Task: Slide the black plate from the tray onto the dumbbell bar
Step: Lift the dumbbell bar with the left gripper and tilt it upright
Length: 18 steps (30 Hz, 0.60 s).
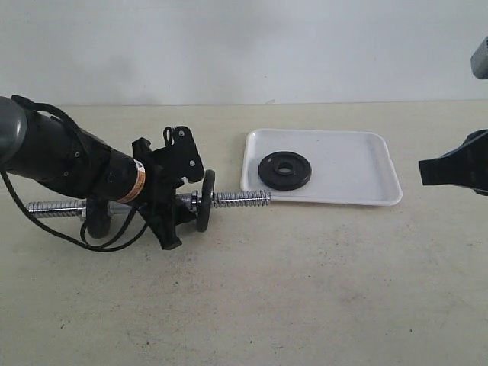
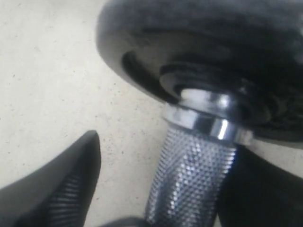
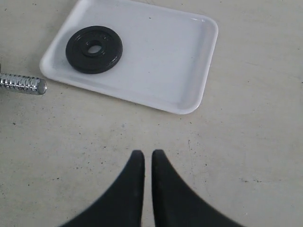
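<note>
Exterior view: my left gripper straddles the dumbbell bar's knurled chrome middle, jaws apart, not clamped. I'd guess that's to steady it with the threaded end facing the tray. The black plate, matte with a raised hub, lies flat in that glossy white tray toward the table's far edge. My right gripper is nearly closed and empty.

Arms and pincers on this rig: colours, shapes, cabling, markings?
Left arm: black cylindrical links, grey section behind, orange band at the wrist, loose black cable looping below. Left pincer: black angular bracket, textured finger pads. Right pincer: matte black, two curved fingers tapering to points. No lettering legible.
</note>
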{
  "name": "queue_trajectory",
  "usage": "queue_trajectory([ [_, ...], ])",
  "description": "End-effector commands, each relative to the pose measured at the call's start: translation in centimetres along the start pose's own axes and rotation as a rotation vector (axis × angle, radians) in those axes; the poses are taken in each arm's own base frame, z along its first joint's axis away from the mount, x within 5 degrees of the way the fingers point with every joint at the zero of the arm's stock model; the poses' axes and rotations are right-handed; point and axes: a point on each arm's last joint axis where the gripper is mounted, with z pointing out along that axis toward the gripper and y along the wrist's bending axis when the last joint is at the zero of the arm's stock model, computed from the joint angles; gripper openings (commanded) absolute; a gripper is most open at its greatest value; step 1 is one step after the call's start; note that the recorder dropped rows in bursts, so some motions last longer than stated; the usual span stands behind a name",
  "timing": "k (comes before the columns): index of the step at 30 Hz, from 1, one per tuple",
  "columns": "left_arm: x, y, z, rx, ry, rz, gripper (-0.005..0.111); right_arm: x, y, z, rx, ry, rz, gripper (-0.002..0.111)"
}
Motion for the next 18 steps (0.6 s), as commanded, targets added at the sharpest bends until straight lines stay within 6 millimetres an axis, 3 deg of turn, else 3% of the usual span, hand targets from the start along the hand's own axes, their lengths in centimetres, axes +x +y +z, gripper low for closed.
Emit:
queue_trajectory([
  [1,2.09,-1.39,1.93,0.015,0.102,0.003,0.054,-0.20,0.11,0.00,-0.007,-0.015,-0.007,0.003],
  [11,2.52,-0.91,1.87,-0.045,0.148,-0.095,0.004,-0.22,0.13,0.00,-0.009,-0.018,0.000,0.003],
  [18,2.58,-1.07,1.68,-0.051,0.147,-0.312,0.004,-0.23,0.30,0.00,-0.028,-0.018,0.027,0.003],
])
